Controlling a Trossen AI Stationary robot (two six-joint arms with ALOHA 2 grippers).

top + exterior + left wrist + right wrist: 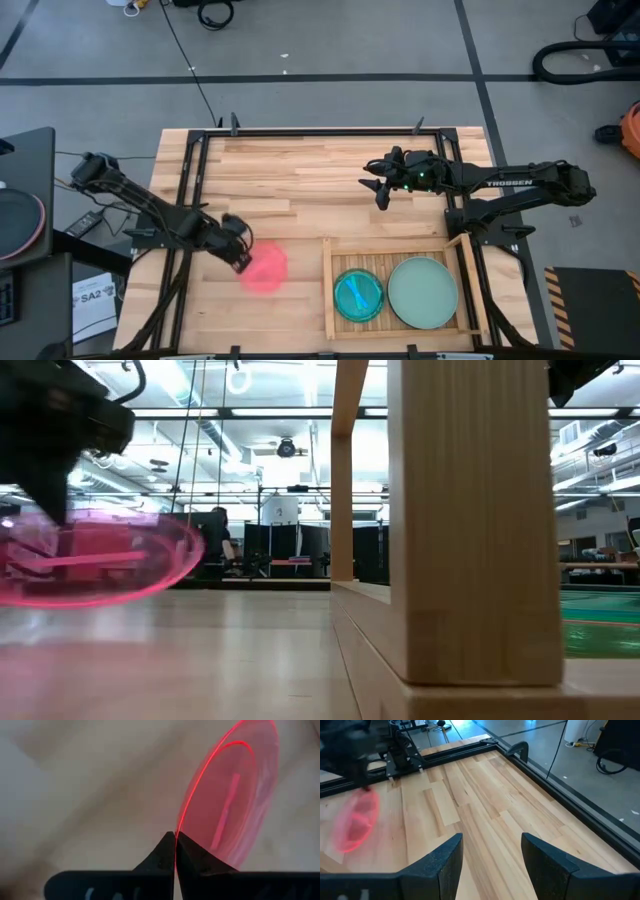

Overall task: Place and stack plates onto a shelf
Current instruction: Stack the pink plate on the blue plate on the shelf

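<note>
pink plate (264, 269): off the table, tilted, left of shelf (328, 300); bare planks between
left gripper (243, 262): pinching plate rim; wrist view shows fingers closed
shelf: cyan plate (358, 295), mint plate (423, 292) side by side
right gripper (380, 190): fingers spread, mid-table
low view: plate clear of tabletop

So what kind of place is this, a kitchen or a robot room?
Probably a robot lab or workshop, not a kitchen. Two robot arms are bolted to a wooden table, cables lie on the taped grey floor, and the low view shows a big hall with ceiling pipes.
</note>
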